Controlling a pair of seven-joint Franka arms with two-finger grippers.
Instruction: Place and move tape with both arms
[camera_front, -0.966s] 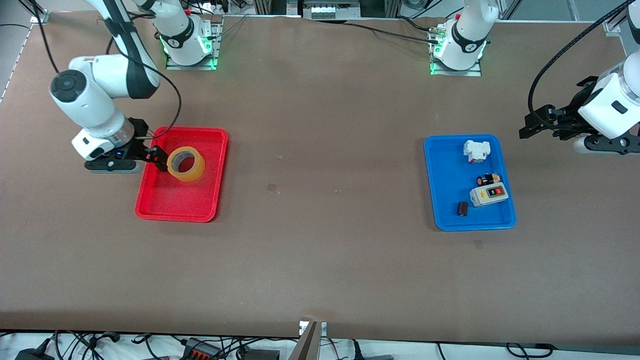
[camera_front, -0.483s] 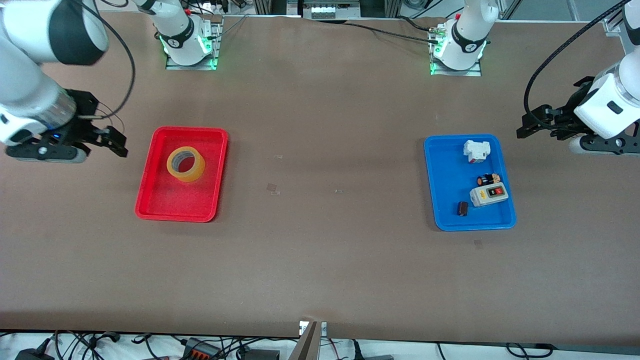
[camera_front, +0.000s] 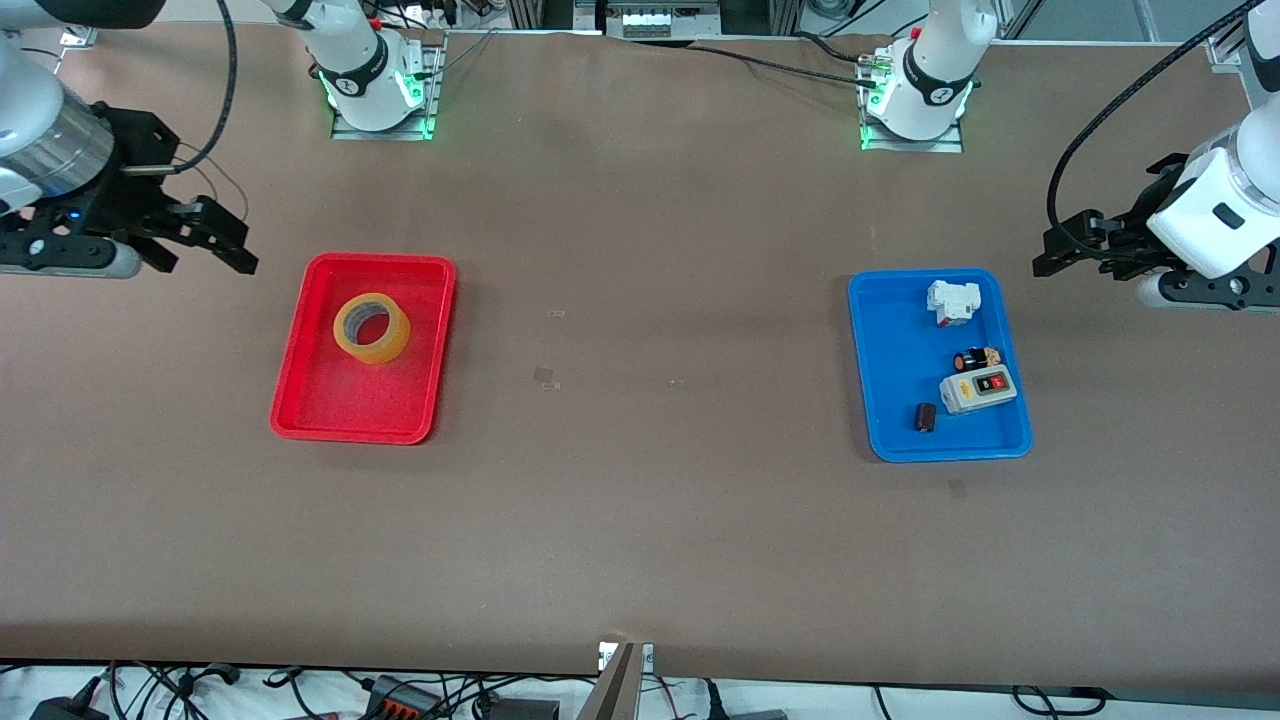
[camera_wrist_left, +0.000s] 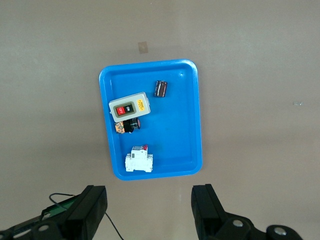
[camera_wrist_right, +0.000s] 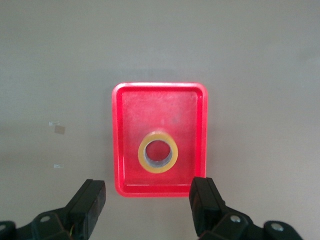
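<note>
Front view: right gripper (camera_front: 215, 243) has released the tape (camera_front: 371, 328), now in red tray (camera_front: 300, 395), backed off open; left gripper (camera_front: 1072, 250) waits, seemingly open.

Tape (camera_front: 371, 328) lying in the red tray (camera_front: 330, 425)
Yellowish, see-through roll is resting flat, hole facing up, sitting free toward the tray's end farther from the front camera.

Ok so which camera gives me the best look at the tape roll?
The right wrist view: it looks straight down on the tape, lying flat in the red tray, its ring and hole fully visible. The front view shows it smaller and at an angle. The left wrist view misses it entirely.
</note>
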